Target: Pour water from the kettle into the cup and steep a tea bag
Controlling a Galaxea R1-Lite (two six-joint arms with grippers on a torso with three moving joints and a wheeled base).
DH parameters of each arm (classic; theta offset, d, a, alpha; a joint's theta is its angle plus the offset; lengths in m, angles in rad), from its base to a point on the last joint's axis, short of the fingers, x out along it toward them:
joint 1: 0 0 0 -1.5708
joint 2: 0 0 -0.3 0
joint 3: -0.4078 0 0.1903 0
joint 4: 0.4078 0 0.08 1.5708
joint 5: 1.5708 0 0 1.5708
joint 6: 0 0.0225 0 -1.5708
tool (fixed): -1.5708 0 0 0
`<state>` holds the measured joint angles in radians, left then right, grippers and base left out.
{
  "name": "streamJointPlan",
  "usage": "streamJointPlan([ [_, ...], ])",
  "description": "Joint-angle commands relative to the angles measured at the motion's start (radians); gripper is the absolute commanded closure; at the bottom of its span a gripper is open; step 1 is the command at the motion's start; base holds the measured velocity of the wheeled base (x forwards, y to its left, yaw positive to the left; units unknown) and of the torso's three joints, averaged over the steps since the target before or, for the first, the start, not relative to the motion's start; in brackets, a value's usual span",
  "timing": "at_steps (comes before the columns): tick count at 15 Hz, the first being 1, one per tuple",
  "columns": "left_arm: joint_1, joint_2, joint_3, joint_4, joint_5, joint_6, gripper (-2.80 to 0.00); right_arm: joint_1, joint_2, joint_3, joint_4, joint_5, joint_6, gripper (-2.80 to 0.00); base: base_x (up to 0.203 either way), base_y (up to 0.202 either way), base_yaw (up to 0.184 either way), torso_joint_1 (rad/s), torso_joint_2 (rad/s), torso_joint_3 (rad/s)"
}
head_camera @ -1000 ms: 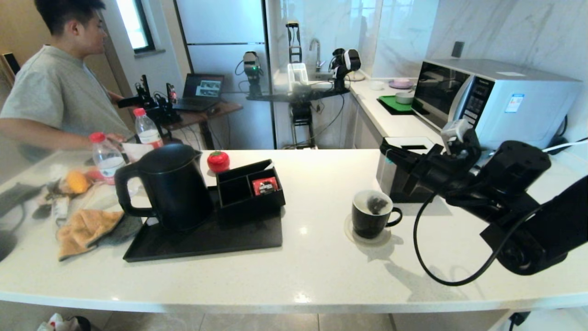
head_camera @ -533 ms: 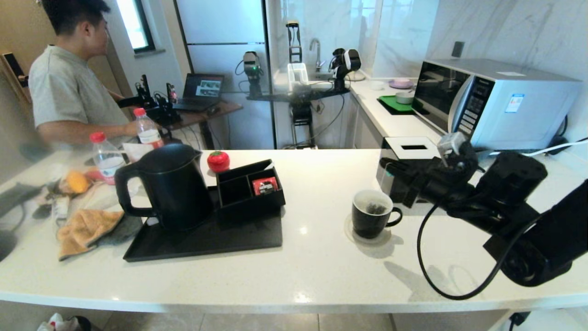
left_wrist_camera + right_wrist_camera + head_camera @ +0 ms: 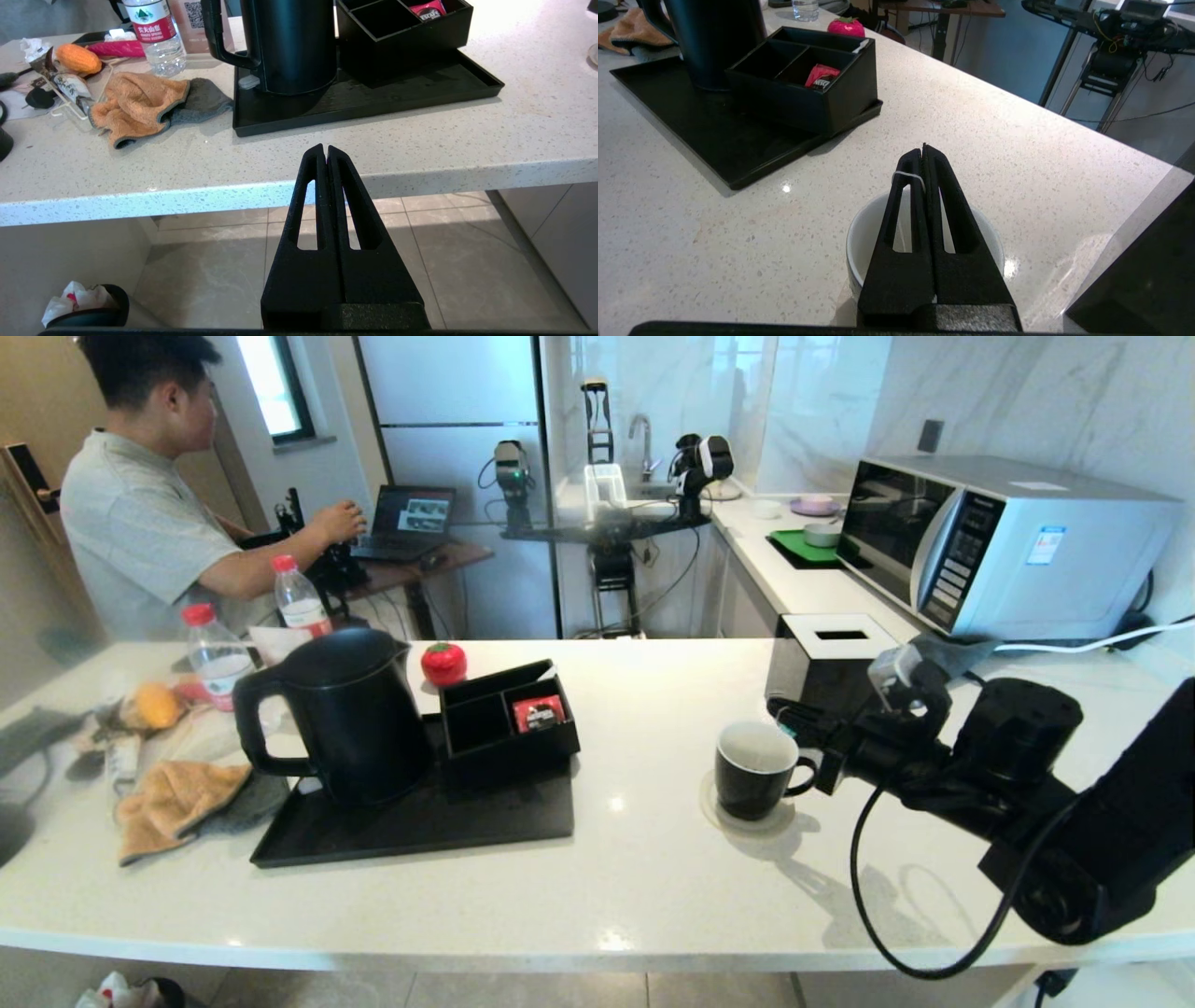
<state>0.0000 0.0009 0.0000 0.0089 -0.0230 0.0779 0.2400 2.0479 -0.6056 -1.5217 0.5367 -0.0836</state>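
Lowered my right gripper (image 3: 923, 148) to the cup (image 3: 752, 769); bag no longer visible inside.
Fingers pinched together on the string (image 3: 907, 175), right of the kettle (image 3: 345, 709).

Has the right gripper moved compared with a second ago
Yes. The right gripper has sunk from the tissue box top toward the cup, shut on the string.
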Motion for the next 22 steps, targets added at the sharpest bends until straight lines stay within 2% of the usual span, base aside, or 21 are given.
streamJointPlan([
  [1, 0.000, -0.001, 0.000, 0.000, 0.000, 0.000, 0.00, 0.001, 0.002, 0.006, -0.044, 0.003, -0.001, 0.00, 0.000, 0.000, 0.000, 0.000, 0.00, 0.000],
  [11, 0.000, -0.001, 0.000, 0.000, 0.000, 0.000, 0.00, -0.002, -0.195, -0.027, -0.043, 0.000, 0.007, 0.00, 0.000, 0.000, 0.000, 0.000, 0.00, 0.000],
  [22, 0.000, -0.001, 0.000, 0.000, 0.000, 0.000, 0.00, -0.002, -0.180, -0.048, -0.044, 0.000, 0.019, 0.00, 0.000, 0.000, 0.000, 0.000, 0.00, 0.000],
])
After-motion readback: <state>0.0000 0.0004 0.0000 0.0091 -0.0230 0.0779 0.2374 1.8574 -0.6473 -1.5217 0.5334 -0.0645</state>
